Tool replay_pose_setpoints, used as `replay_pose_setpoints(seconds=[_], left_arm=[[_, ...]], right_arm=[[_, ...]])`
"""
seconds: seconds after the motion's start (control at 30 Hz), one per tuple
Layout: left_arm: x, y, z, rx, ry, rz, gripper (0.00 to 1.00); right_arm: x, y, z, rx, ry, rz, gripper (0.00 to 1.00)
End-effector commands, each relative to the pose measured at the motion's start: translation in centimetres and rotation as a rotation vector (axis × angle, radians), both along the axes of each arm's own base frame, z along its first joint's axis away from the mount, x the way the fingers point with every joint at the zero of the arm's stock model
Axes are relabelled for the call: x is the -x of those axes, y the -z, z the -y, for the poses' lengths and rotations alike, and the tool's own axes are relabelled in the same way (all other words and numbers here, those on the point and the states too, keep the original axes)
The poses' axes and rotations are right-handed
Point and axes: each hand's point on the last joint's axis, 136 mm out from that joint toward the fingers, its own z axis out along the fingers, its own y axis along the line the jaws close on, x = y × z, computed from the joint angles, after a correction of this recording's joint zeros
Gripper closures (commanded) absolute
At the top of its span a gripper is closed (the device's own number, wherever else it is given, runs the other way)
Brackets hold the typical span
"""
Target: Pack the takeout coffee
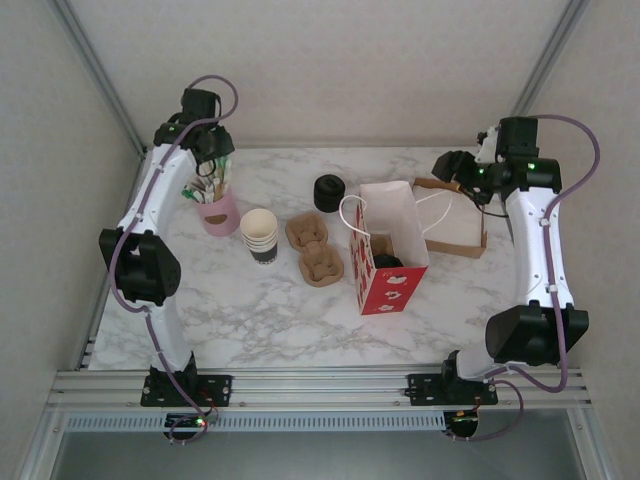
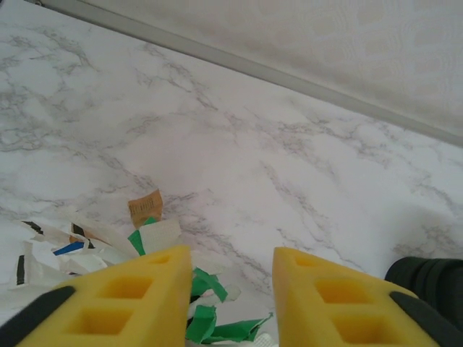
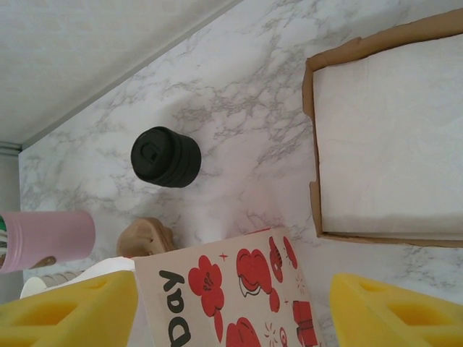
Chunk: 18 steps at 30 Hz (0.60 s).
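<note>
I see both arms stretched far. My left gripper (image 2: 231, 289) hangs over the pink cup (image 1: 220, 215), jaws apart. My right gripper (image 3: 233, 303) gapes wide by the bag (image 1: 385, 290).

Red paper gift bag (image 3: 239, 289): word "Day" printed in black on its side panel. No other marking legible.

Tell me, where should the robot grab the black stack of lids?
Probably by its round sides, coming straight down from above. The black stack of lids stands upright on the table with nothing touching it, so the jaws can slip down on either side.
</note>
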Motion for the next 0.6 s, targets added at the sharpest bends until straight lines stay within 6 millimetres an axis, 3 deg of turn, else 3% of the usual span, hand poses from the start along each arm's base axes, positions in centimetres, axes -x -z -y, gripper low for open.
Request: replay_pose_setpoints(seconds=[0.0,0.07,0.2,0.37,0.57], left_arm=[[-0.3,-0.2,0.0,-0.013,-0.008,-0.004,0.74],[-0.3,0.0,0.0,-0.014,-0.008,-0.007,0.78],[-0.3,0.1,0.0,-0.011,-0.007,-0.01,0.78],[-0.1,0.1,-0.2,-0.019,-0.014,-0.014,0.62],[0.1,-0.2,-0.4,-0.025,-0.025,-0.008,0.58]], right_arm=[[-0.3,-0.5,-1.3,-0.055,-0.071,0.032,0.29],[-0.2,-1.4,-2.8,-0.118,-0.138,0.065,0.28],[0.3,-2.2,-6.0,-0.161,-0.262,0.081,0.26],[0.5,-2.3,-8.9,-0.137,-0.355,0.076,0.23],[0.5,-2.5,-11.6,-0.105,-0.432,0.079,0.23]])
